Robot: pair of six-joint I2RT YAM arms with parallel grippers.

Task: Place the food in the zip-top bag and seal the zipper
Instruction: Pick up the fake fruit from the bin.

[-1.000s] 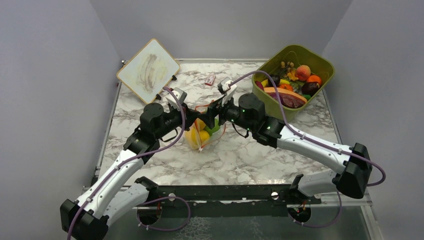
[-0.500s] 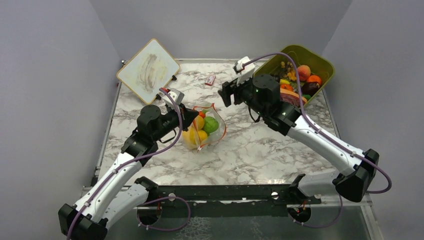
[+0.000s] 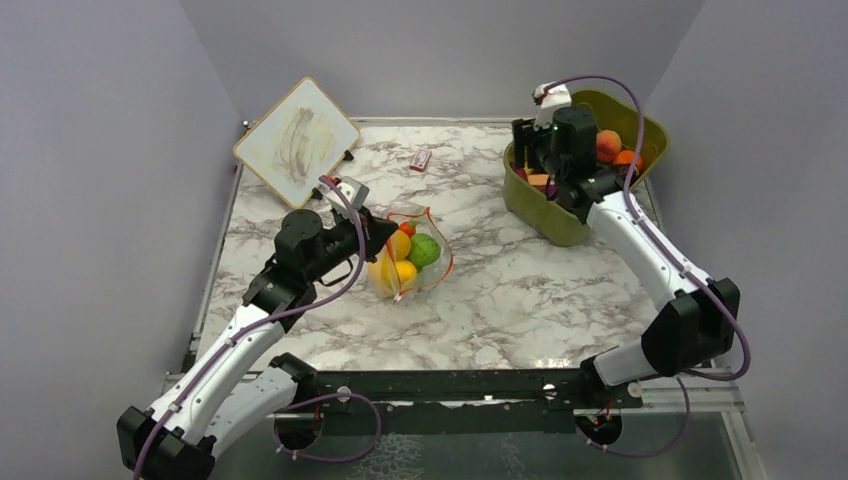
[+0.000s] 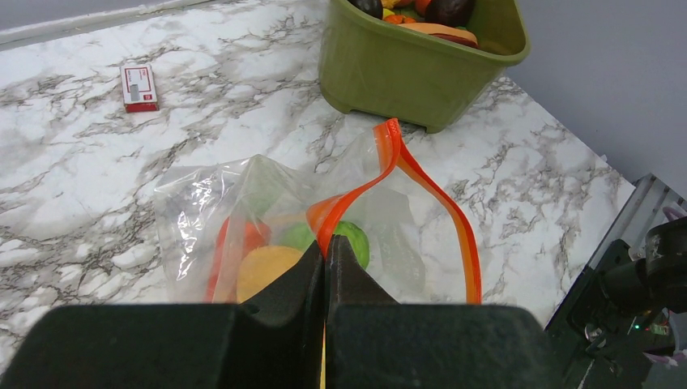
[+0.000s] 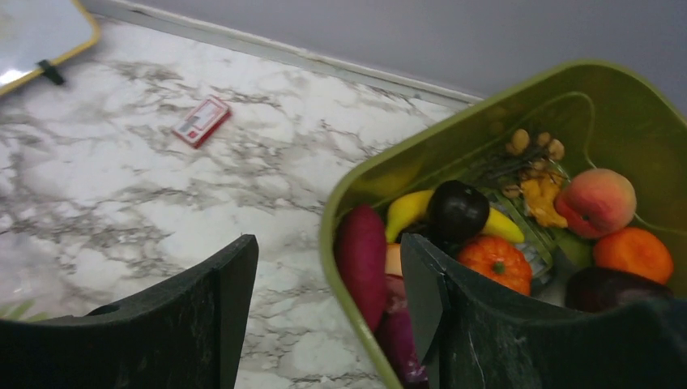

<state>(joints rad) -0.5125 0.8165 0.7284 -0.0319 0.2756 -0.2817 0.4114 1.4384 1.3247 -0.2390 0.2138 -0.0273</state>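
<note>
Orange-red zipper (image 4: pixel 392 144) pinched in my closed left gripper (image 4: pixel 326 247), propping the zip-top bag (image 4: pixel 202 203) open, some food (image 4: pixel 267 271) inside. My right gripper (image 5: pixel 326 255), jaws wide, hangs over the tub (image 5: pixel 624 113) rim; best descend straight, centred on the dark plum (image 5: pixel 458 209), clear of neighbours.

Soft, even overhead light, weak shadows. White glare streaks the clear floppy plastic bag (image 4: pixel 198 207); the black fingers (image 5: pixel 162 324) at my right wrist look blurred up close.
</note>
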